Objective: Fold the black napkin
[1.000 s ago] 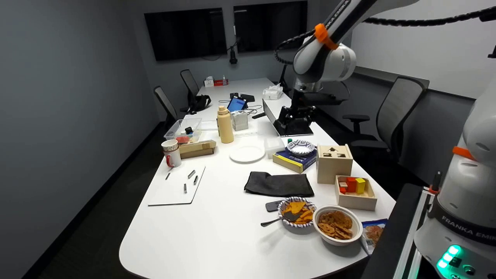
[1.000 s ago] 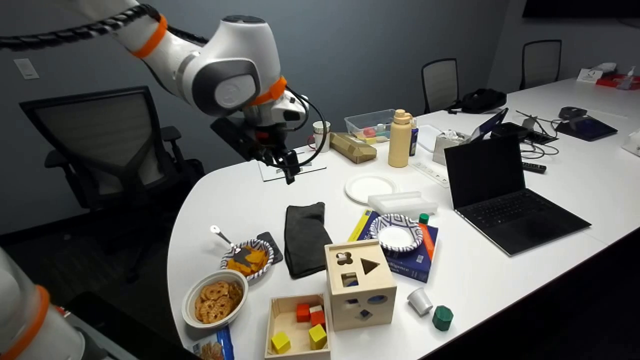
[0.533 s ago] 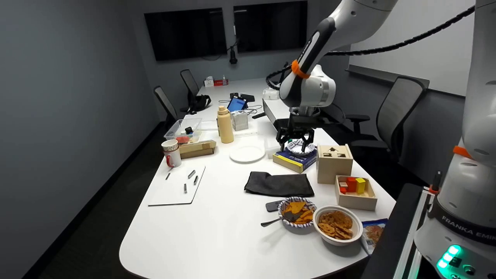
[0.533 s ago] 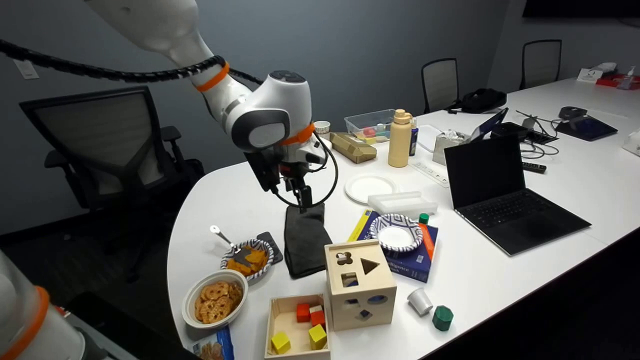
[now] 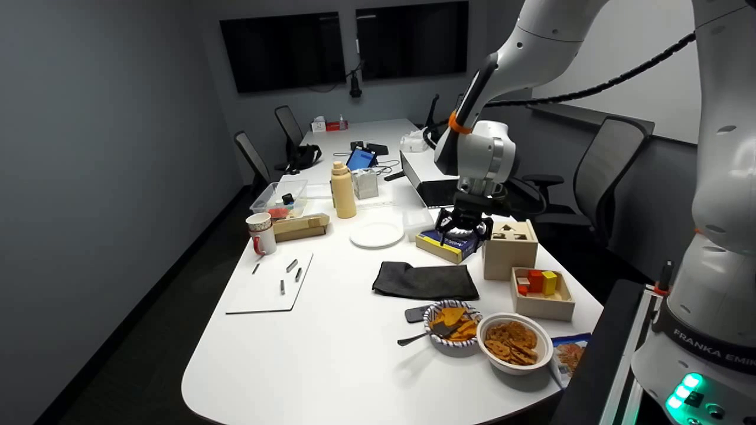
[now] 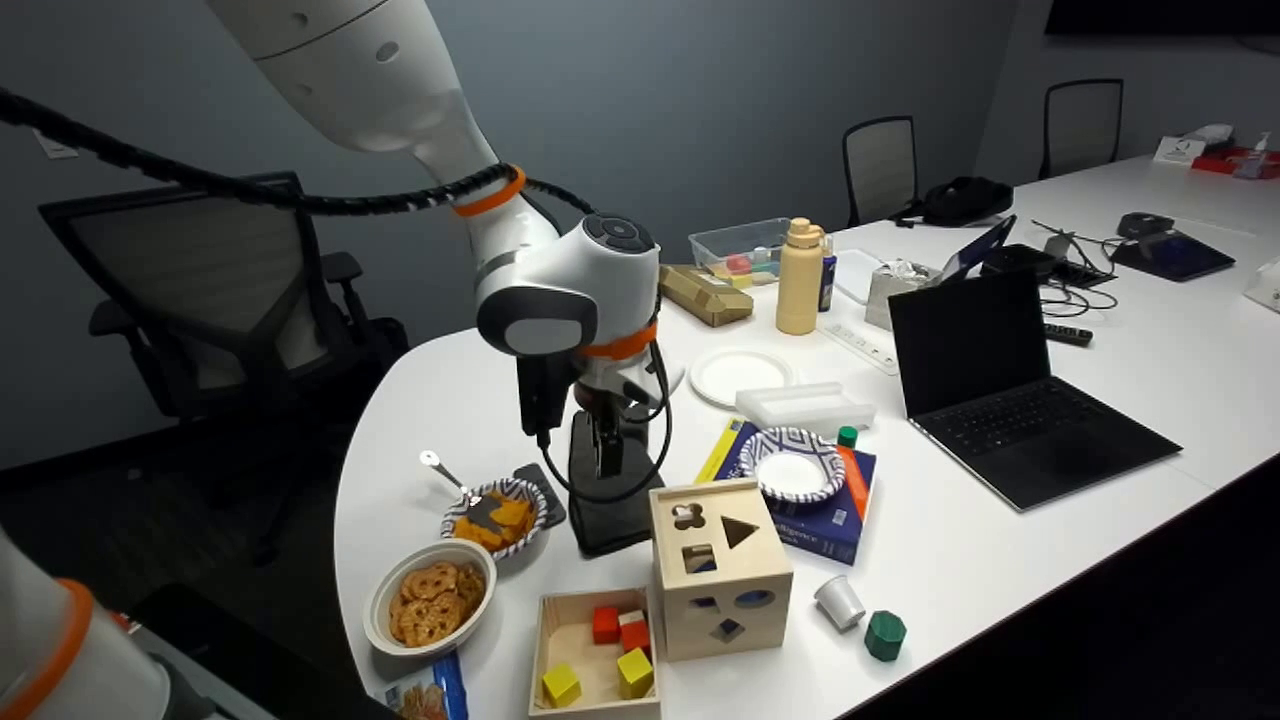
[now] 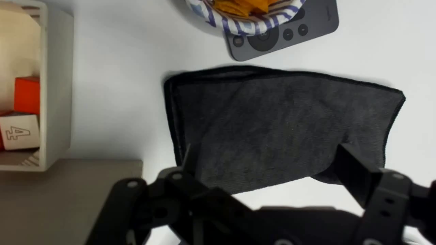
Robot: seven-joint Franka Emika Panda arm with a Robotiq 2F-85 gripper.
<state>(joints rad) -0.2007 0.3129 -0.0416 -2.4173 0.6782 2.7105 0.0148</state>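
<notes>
Black napkin [image 5: 425, 282] between remote [image 5: 416, 314] and book [image 5: 444, 246]

in an exterior view the table [image 5: 307, 366] is bright, softly shadowed towards its near edge, the floor [image 5: 118, 366] dark beyond its left.

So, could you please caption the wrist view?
Black napkin on the white table, seen past the open hand.

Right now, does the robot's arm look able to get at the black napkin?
Probably yes. The tool hangs open, pointing down towards the black napkin, and the wrist view shows nothing lying on it. The bowl of chips and the wooden shape box stand beside it, not over it.
</notes>
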